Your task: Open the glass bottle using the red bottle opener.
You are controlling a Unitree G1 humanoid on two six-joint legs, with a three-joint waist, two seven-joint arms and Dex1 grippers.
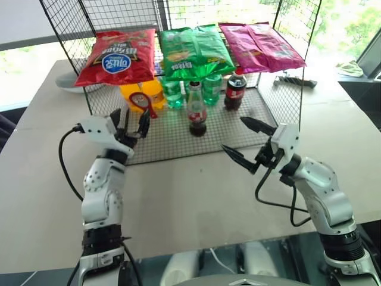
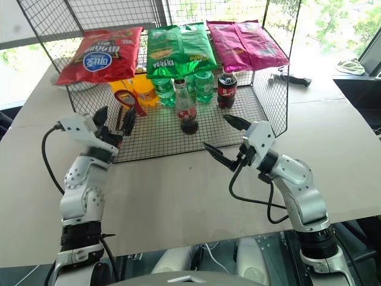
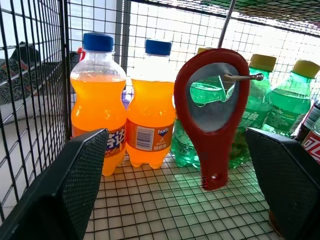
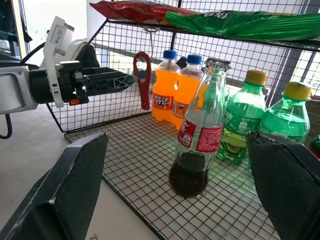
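The glass bottle [image 1: 196, 113] stands upright on the wire rack's floor, holding dark cola, with a red label band and its cap on. The red bottle opener [image 1: 143, 102] hangs ring-up from a metal hook [image 3: 244, 77] inside the rack's left part, in front of the orange bottles. My left gripper [image 1: 130, 122] is open just in front of the opener [image 3: 212, 110], level with its handle, touching nothing. My right gripper [image 1: 234, 134] is open at the rack's front edge, facing the glass bottle [image 4: 197, 140] from a short way off, with nothing between its fingers.
The wire rack [image 1: 178, 143] sits on a beige table, with red [image 1: 119, 56], green [image 1: 193, 50] and magenta [image 1: 259, 44] snack bags on its upper shelf. Behind the bottle stand orange sodas [image 3: 125, 105], green plastic bottles [image 1: 208, 89] and a plastic cola bottle [image 1: 235, 89].
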